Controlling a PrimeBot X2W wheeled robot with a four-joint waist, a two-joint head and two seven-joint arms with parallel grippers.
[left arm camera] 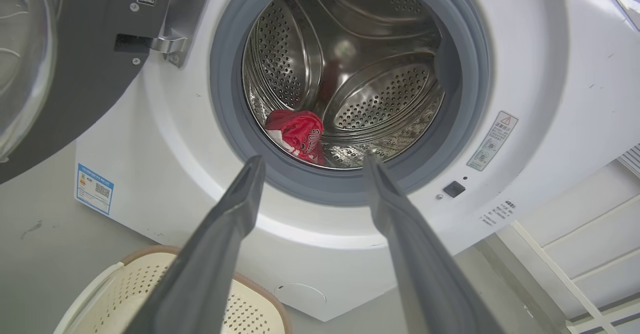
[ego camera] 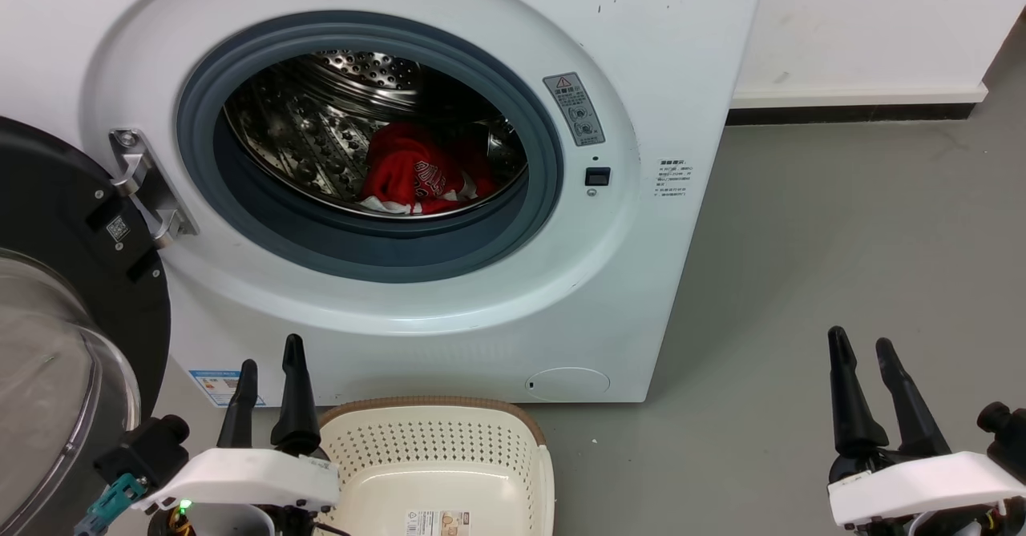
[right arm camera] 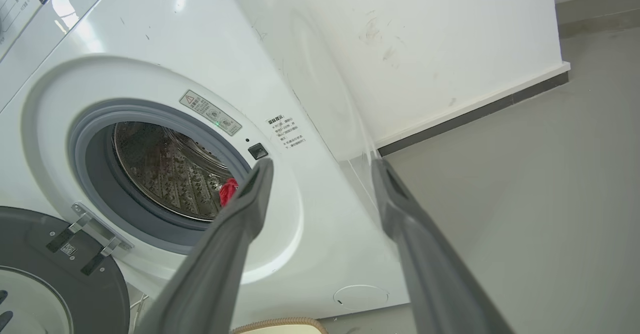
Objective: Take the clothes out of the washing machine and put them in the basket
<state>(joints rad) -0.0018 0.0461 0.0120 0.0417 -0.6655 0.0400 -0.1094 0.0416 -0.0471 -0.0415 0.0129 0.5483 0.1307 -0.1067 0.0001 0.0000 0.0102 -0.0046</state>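
The white washing machine (ego camera: 449,336) stands with its round door (ego camera: 56,296) swung open to the left. Red clothes (ego camera: 413,174) with white trim lie at the bottom of the steel drum (ego camera: 321,135); they also show in the left wrist view as a red bundle (left arm camera: 297,133) and in the right wrist view as a red scrap (right arm camera: 228,191). The cream basket (ego camera: 437,440) sits on the floor before the machine, with nothing in the part I see. My left gripper (ego camera: 271,364) is open beside the basket's left rim. My right gripper (ego camera: 864,348) is open over the floor, far right.
The open door's black rim and glass bowl (ego camera: 48,376) crowd the left side, close to my left arm. Grey floor (ego camera: 842,239) spreads to the right of the machine. A white wall with a dark skirting strip (ego camera: 850,111) closes off the back right.
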